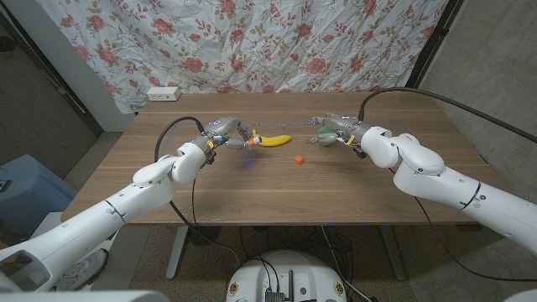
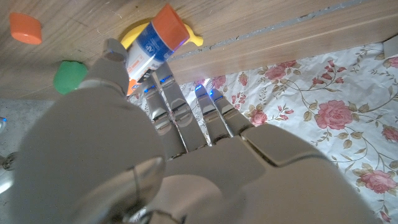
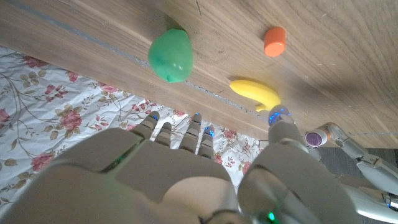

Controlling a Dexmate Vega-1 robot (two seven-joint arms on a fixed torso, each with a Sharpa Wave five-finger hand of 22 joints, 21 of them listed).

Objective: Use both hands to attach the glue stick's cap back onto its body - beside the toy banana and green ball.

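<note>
Wooden table (image 1: 252, 189) with plank grain, white cloth backdrop (image 1: 277, 42) printed with red roses hanging behind it, white power strip (image 1: 163, 93) at its foot, grey wall (image 1: 80, 59) beyond the right hand, blue bin (image 1: 25, 193) on the floor, even indoor light

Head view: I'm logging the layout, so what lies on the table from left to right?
Left hand holding the glue stick → toy banana → orange cap → green ball → right hand.
</note>
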